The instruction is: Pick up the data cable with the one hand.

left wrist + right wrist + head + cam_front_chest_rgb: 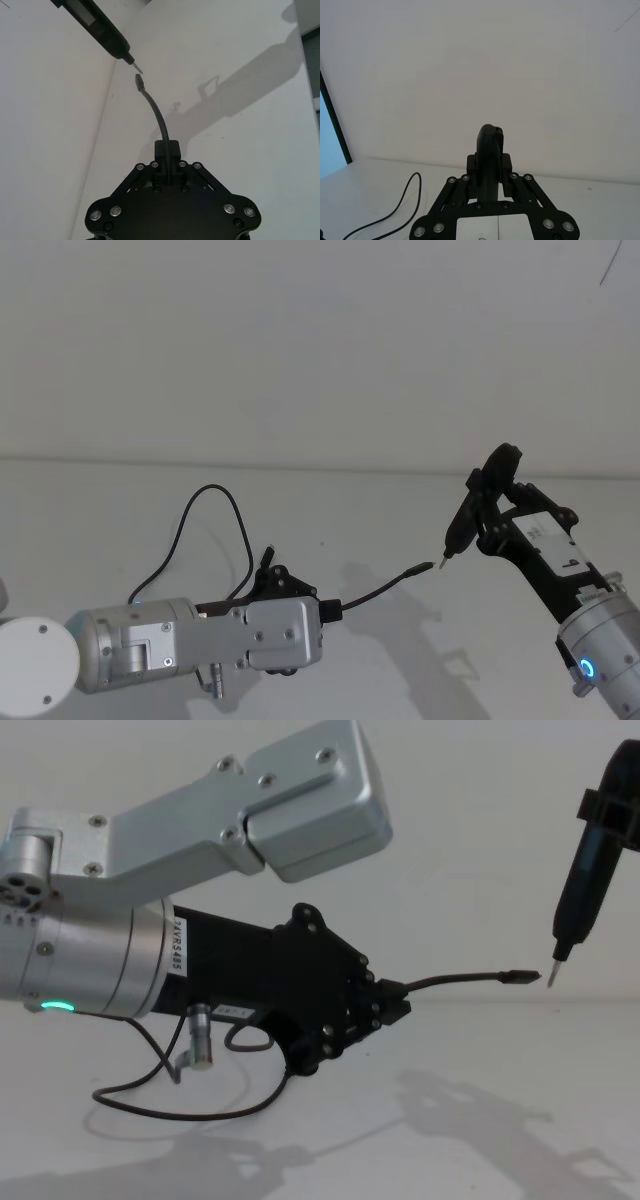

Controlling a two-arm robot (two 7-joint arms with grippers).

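1. While the white table (330,640) lies broad and bare beneath us, our left arm reaches across it from the left, its silver wrist lit by a green ring in the chest view.
2. We see our left gripper (332,608) raised above the table with its jaws closed tight on the cable (385,586), clamping it a short way back from one plug.
3. Our right gripper (492,502) stands to the right, its jaws closed around a slim black pen tool (463,522) whose metal tip points down and to the left.
4. That tip sits just beside the cable's free plug (522,976), nearly touching; we cannot tell whether they meet.
5. We see the cable as a thin black cord: a short stretch curves out of the left jaws toward the pen tool, held in the air, while the rest loops back over the table behind the left arm and trails below it.
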